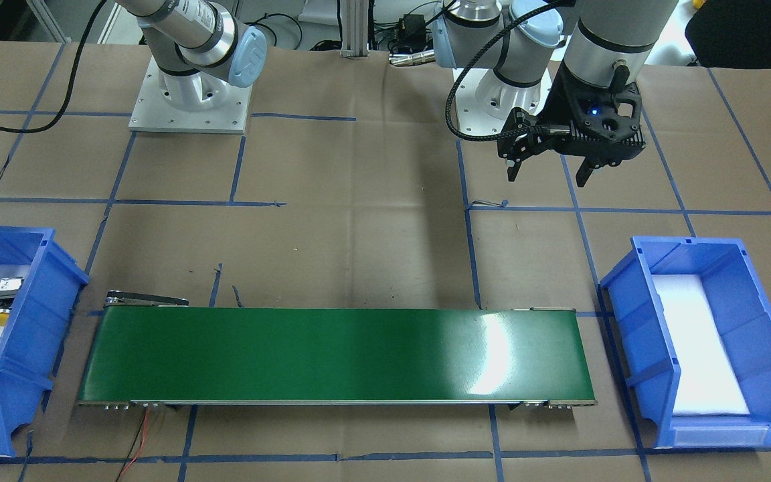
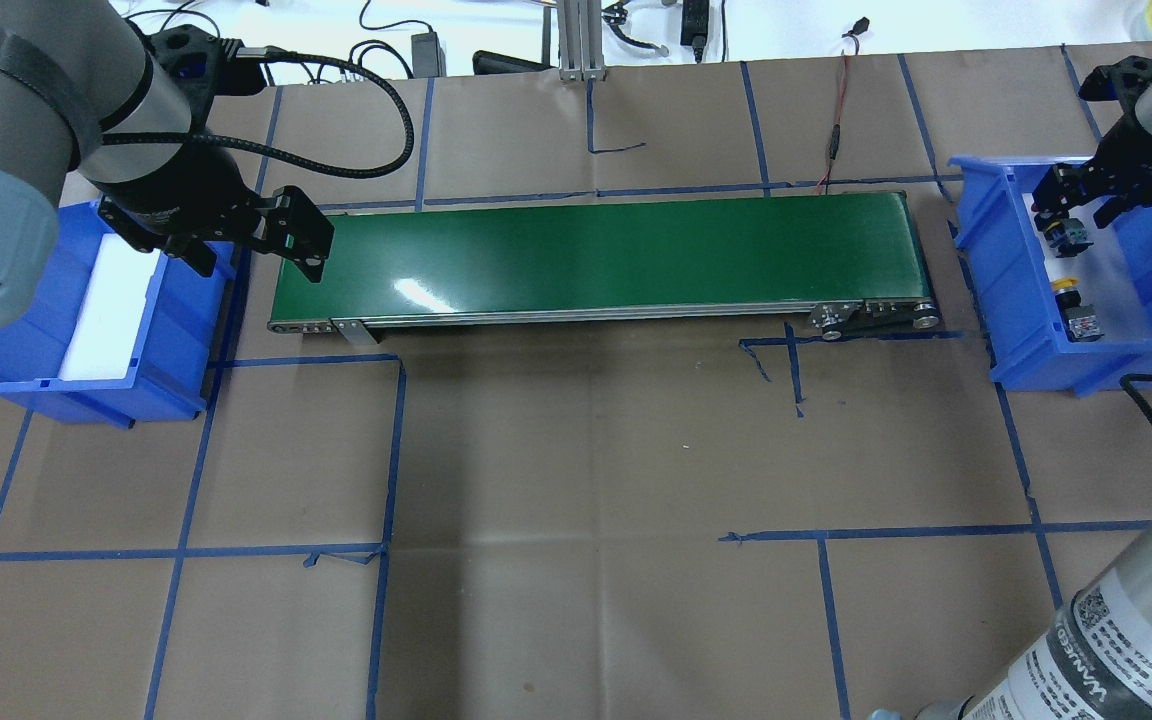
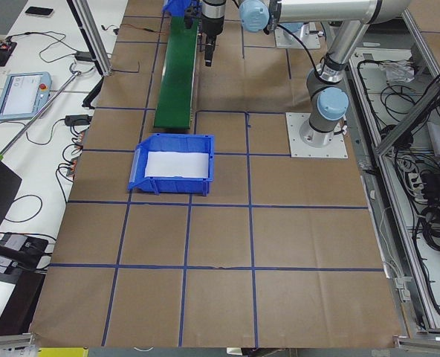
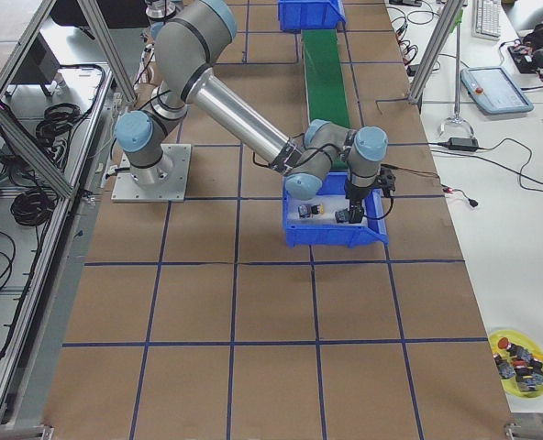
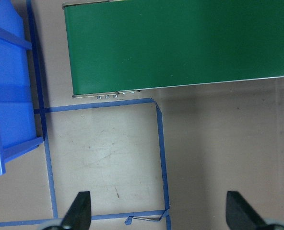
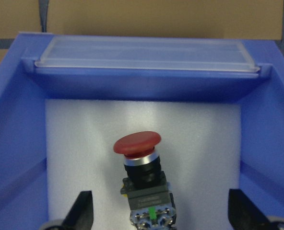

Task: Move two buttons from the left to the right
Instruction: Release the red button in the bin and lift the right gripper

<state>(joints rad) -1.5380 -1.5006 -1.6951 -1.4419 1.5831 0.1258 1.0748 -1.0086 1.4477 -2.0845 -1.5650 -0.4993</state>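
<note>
Slippage threatens: right claw (image 6: 161, 213), spread, hovers above the red-capped button (image 6: 139, 158) in the right-end blue bin (image 6: 147, 48); its rounded cap could squirt free. Left claw (image 1: 549, 171) hangs spread, empty.

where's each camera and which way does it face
Front-facing: across the table, facing robot; left gripper.
Overhead: behind robot, looking down; left arm, right arm.
Exterior left: table's left end; left arm nearest.
Exterior right: table's right end; right arm nearest.
Left wrist: down at conveyor's end; own fingers.
Right wrist: into bin at red button; own fingers.
Front-facing and overhead share the conveyor.
</note>
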